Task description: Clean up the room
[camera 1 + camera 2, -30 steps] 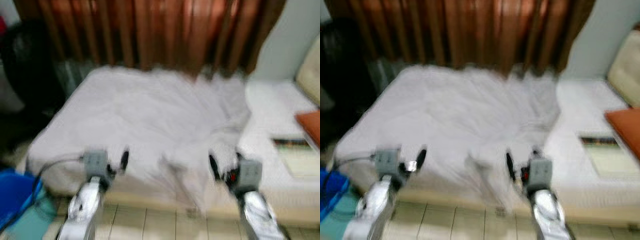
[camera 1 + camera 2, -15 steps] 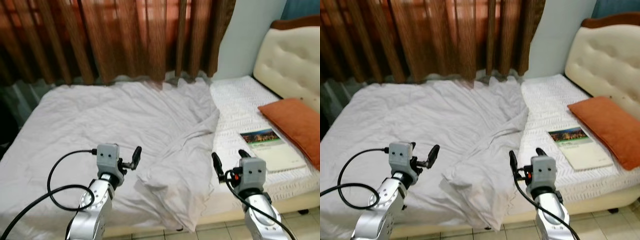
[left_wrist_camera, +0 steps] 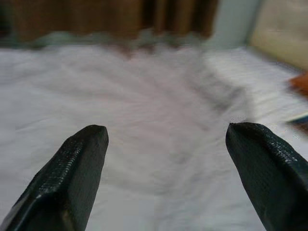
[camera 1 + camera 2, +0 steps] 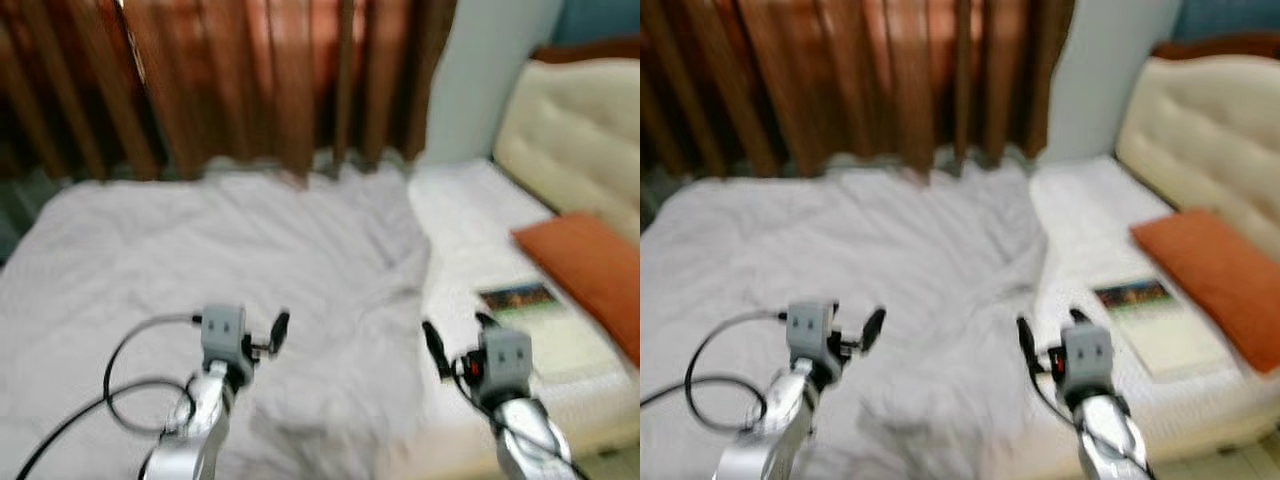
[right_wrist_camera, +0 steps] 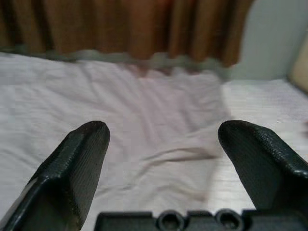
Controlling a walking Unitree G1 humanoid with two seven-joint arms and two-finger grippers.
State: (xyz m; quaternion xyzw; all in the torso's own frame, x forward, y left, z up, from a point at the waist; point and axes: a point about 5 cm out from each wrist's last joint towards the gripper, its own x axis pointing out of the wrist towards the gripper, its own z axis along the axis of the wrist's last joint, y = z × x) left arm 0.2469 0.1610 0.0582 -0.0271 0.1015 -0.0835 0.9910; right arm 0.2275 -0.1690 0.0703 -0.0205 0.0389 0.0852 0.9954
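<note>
Both the left gripper [image 3: 166,132] and right gripper [image 5: 163,132] hover empty, fingers spread wide, above the rumpled sheet [image 4: 250,250] on the bed [image 4: 470,210]

Motion blur smears the book [image 4: 1148,322]; its cover is unreadable.

Long brown-orange curtains [image 4: 250,80] hang in heavy vertical folds across the back of the room, glowing reddish where daylight comes through the cloth. To their right stands a plain pale grey-blue wall [image 4: 480,70]. A cream tufted padded headboard [image 4: 1210,120] with a dark wooden top edge rises at the far right. At the bottom right corner a small patch of pale floor [image 4: 620,462] shows, blurred.
</note>
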